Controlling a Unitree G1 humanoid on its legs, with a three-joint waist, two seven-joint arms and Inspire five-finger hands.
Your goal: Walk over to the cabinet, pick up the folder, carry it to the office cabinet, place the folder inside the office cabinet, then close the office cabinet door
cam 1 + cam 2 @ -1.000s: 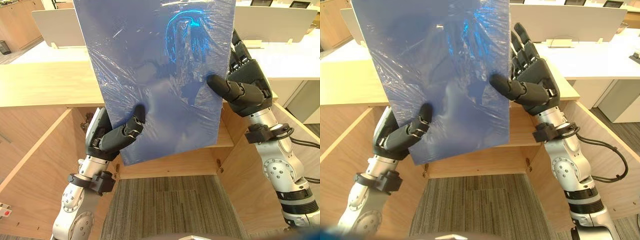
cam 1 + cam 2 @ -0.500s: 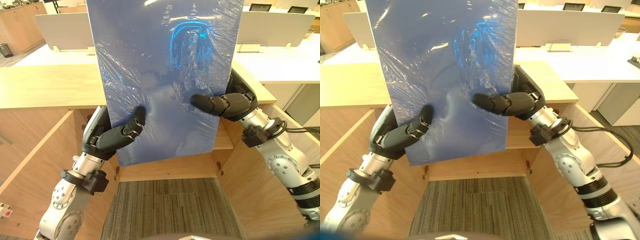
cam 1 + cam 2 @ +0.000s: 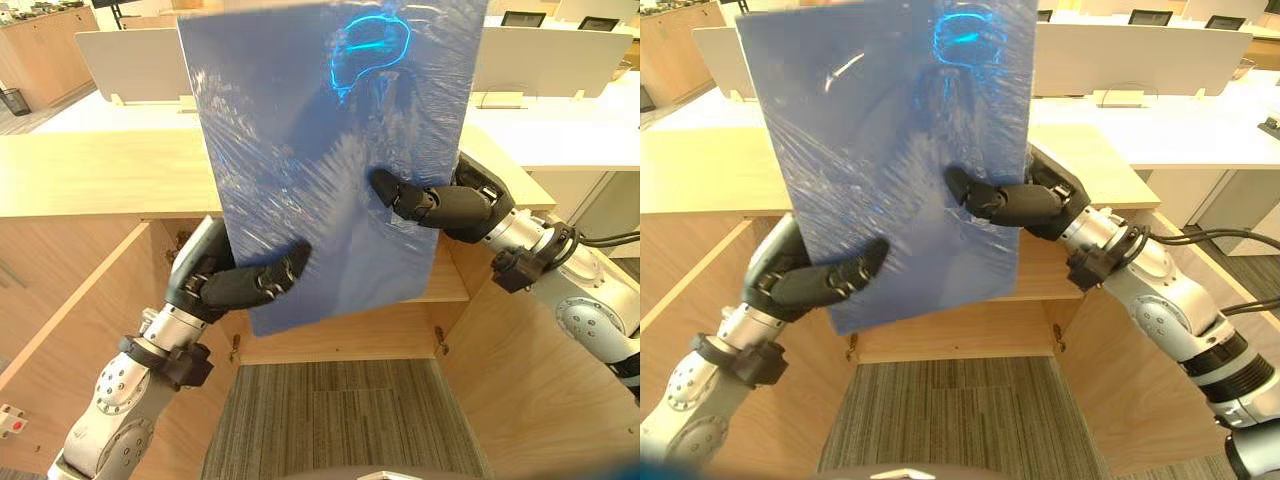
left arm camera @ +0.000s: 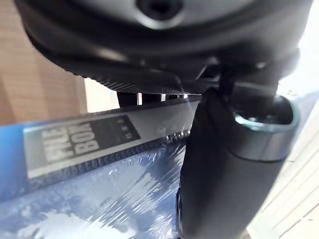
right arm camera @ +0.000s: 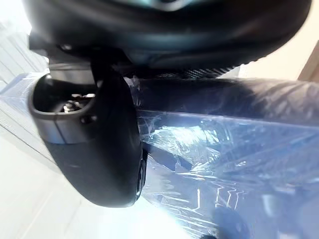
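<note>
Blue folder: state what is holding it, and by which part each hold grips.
Both hands hold the folder upright: the left hand pinches its lower left corner, the right hand pinches its right edge, each thumb on the near face.

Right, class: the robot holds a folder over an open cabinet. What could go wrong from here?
The blue plastic-wrapped folder looks glossy, and the left hand and right hand pinch only its edges, so it might slip. It also blocks much of the view of the open wooden cabinet, so it could catch the top edge going in.
</note>
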